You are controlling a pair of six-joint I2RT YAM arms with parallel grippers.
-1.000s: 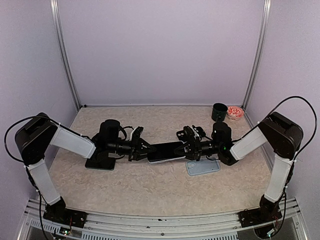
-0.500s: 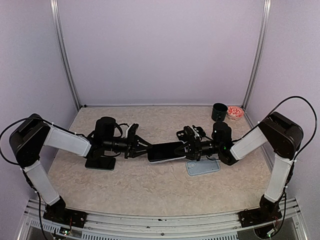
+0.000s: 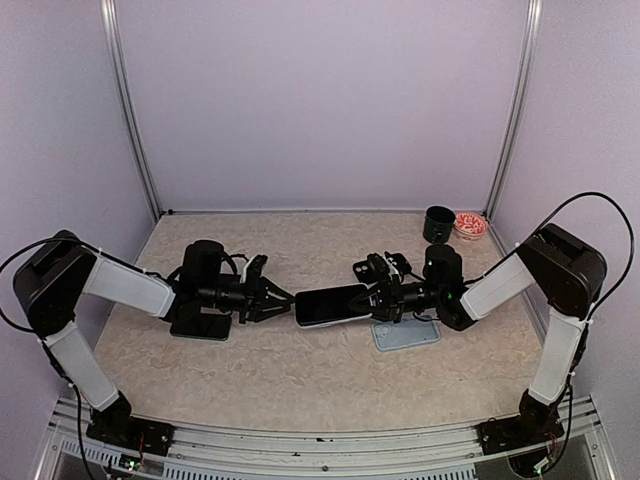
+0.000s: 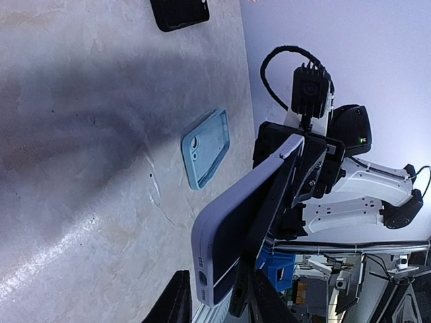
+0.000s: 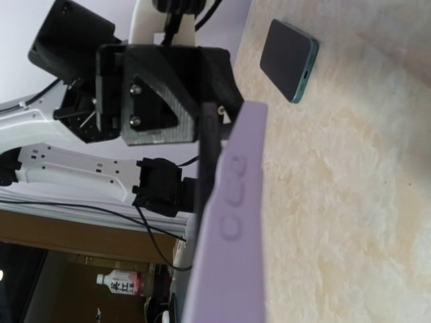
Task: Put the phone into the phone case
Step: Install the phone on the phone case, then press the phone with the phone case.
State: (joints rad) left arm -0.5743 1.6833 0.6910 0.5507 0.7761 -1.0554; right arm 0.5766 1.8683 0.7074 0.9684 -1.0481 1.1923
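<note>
Bare table [image 3: 300,385] beneath raised phone [image 3: 330,304]

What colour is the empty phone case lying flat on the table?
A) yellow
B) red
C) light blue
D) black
C: the empty case lying flat on the table is light blue, and you can see the camera hole cut in it.

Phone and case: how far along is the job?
Looks done: the phone sits in a lavender case. In hand: the right pincer grips them above the table; the left pincer is open, just clear. Left: possibly pressing edges home, setting down.
</note>
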